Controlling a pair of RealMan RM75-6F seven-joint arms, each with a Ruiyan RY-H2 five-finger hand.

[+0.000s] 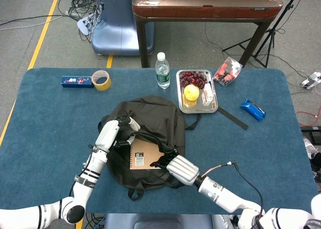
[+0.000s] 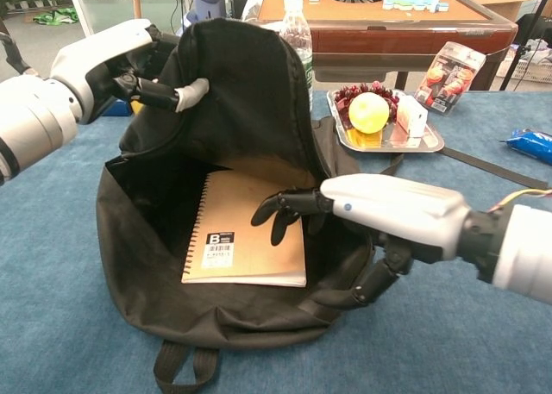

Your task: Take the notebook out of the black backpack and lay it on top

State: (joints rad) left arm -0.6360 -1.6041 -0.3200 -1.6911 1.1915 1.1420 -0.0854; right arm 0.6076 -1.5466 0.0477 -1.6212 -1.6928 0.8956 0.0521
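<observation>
The black backpack (image 1: 150, 120) (image 2: 233, 109) lies open on the blue table. My left hand (image 1: 111, 132) (image 2: 116, 62) grips its upper flap and holds it lifted. Inside lies the brown spiral notebook (image 1: 144, 156) (image 2: 237, 230), flat, with a barcode label. My right hand (image 1: 175, 168) (image 2: 379, 213) reaches into the bag's opening, fingers (image 2: 280, 209) spread over the notebook's right part, thumb down by the bag's lower rim. It holds nothing that I can see.
Behind the bag stand a water bottle (image 1: 162, 70) and a metal tray (image 1: 197, 90) with fruit. A roll of tape (image 1: 102, 79) and a blue box (image 1: 77, 81) lie far left. A blue packet (image 1: 253, 109) and a red package (image 1: 228, 71) lie on the right.
</observation>
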